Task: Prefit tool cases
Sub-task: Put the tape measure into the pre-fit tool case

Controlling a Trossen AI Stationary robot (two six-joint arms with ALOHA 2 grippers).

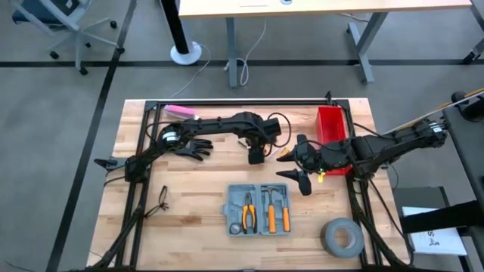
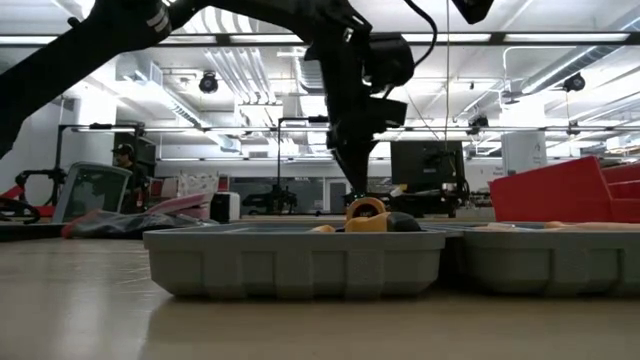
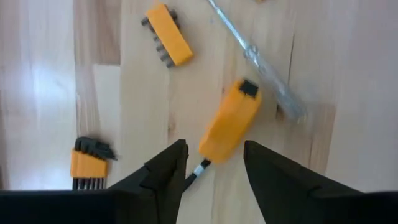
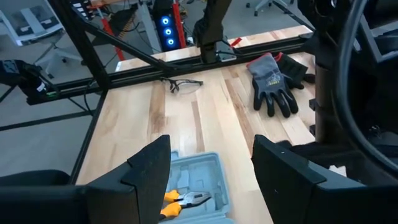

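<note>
Tool case (image 1: 259,208) lies open on the table (image 1: 197,196) while the left gripper (image 3: 213,163) hovers open over an orange tool (image 3: 230,121) and the right gripper (image 4: 211,163) waits open.

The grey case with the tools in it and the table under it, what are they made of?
The tool case looks like moulded plastic: matte grey-blue, rounded corners, and ribbed walls in the low view. The table looks like wood, pale planks with visible grain and seams, with a smooth, slightly shiny finish. Both are judged by look only.
</note>
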